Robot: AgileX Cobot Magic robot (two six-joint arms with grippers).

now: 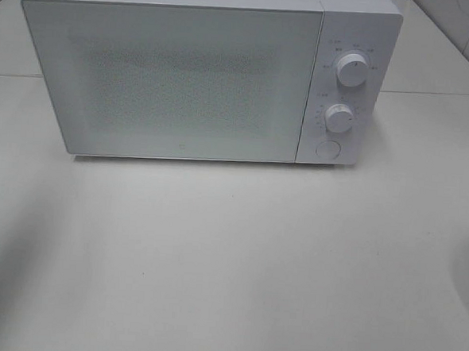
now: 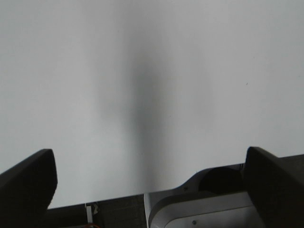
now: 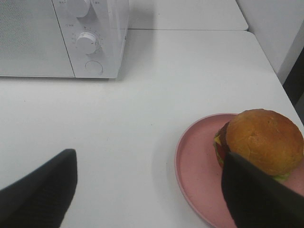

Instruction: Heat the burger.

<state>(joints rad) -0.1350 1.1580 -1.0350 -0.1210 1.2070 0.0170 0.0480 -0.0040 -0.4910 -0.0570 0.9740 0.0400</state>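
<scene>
The burger (image 3: 263, 140), with a glossy golden-brown bun, sits on a pink plate (image 3: 197, 166) in the right wrist view. My right gripper (image 3: 149, 159) is open and empty above the table. One of its fingers (image 3: 256, 194) is over the plate, just in front of the burger. The white microwave (image 1: 177, 76) stands at the back of the table with its door shut; it also shows in the right wrist view (image 3: 61, 38). My left gripper (image 2: 149, 156) is open and empty over bare table. Neither gripper nor the burger shows in the exterior high view.
The microwave's panel has an upper knob (image 1: 352, 70), a lower knob (image 1: 339, 117) and a round button (image 1: 327, 148). The white table (image 1: 213, 262) stretches in front of it. A wall rises beyond the table's right edge (image 3: 285, 28).
</scene>
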